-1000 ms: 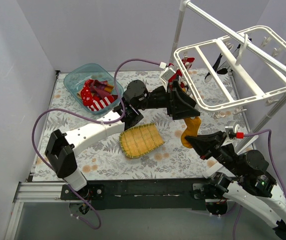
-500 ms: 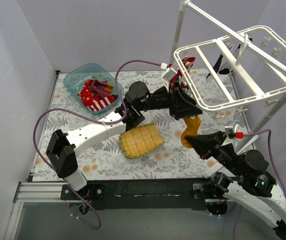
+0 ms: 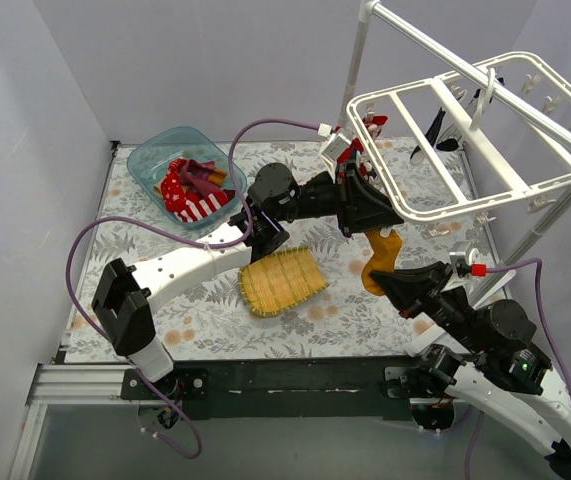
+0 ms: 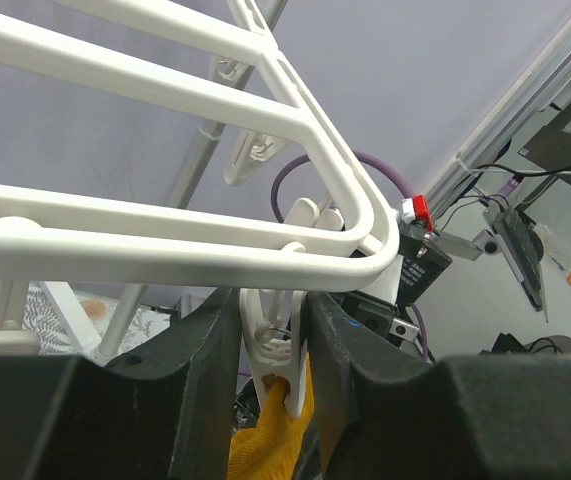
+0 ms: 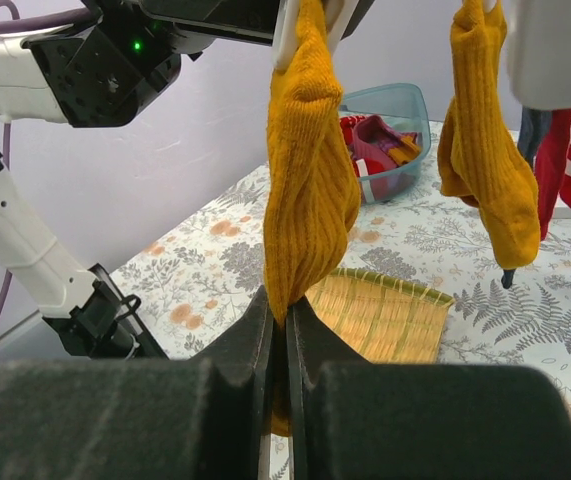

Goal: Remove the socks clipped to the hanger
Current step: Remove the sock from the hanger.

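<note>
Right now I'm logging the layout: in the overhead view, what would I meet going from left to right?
Plastic tub → woven mat → yellow sock → white stand pole

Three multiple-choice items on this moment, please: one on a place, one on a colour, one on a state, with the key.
1. Where is the mat? A leaning on the wall; B flat on the table; C held up by an arm.
2. What colour is the sock in the right gripper? A black; B red; C mustard.
3. How is that sock's top end? A held in a clip; B loose on the table; C lying on the mat.

Key: 1 B, the mat lies flat on the table between the arms. 2 C, the right gripper is shut on the lower end of a mustard sock. 3 A, a clip on the hanger grips it, with the left gripper's fingers on either side of the clip.
</note>
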Robot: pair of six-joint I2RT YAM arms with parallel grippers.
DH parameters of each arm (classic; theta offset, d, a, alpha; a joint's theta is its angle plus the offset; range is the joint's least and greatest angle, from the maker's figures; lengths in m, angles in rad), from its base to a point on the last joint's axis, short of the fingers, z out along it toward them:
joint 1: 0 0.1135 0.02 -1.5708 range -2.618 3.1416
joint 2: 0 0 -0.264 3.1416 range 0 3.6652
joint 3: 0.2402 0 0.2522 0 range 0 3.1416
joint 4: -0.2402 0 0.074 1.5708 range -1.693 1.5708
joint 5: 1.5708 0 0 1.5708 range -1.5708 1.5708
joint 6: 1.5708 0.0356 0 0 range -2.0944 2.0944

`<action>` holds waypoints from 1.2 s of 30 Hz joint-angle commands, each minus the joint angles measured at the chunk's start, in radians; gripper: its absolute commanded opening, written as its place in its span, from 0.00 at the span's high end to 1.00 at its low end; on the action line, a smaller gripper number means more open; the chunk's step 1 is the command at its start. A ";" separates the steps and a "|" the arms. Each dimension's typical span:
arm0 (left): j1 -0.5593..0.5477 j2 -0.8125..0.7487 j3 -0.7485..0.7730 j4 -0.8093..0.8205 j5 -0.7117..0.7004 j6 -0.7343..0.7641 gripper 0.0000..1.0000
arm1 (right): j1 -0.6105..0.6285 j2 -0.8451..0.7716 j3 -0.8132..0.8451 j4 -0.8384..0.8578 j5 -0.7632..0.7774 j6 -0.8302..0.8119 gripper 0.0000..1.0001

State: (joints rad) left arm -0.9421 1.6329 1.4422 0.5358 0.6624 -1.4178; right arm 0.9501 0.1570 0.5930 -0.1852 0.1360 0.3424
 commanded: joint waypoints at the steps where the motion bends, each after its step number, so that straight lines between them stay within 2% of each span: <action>1: -0.004 -0.013 0.021 0.020 -0.015 0.003 1.00 | -0.001 0.001 0.007 -0.003 0.030 0.013 0.99; 16: -0.006 -0.015 0.024 0.001 -0.023 0.016 1.00 | -0.001 -0.074 -0.027 -0.079 0.083 0.049 0.99; 24: -0.006 -0.019 0.027 -0.028 -0.032 0.036 0.98 | -0.001 -0.053 -0.025 -0.085 0.105 0.047 0.99; 25: -0.006 -0.019 0.026 -0.034 -0.032 0.034 0.91 | -0.001 -0.053 -0.025 -0.088 0.108 0.047 0.99; 26: -0.006 -0.021 0.024 -0.037 -0.032 0.039 0.71 | -0.001 -0.048 -0.027 -0.089 0.109 0.047 0.99; 27: -0.006 -0.027 0.020 -0.037 -0.033 0.039 0.58 | -0.001 -0.048 -0.027 -0.088 0.109 0.049 0.99; 30: -0.006 -0.033 0.012 -0.051 -0.032 0.052 0.34 | -0.001 -0.047 -0.027 -0.083 0.114 0.044 0.99; 33: -0.006 -0.048 -0.002 -0.071 -0.032 0.069 0.26 | -0.001 -0.043 -0.025 -0.085 0.117 0.038 0.99; 36: -0.006 -0.076 -0.035 -0.085 -0.047 0.094 0.24 | -0.001 -0.039 -0.025 -0.085 0.117 0.037 0.99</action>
State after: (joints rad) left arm -0.9447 1.6302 1.4368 0.4820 0.6350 -1.3708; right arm 0.9501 0.1070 0.5644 -0.2920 0.2371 0.3878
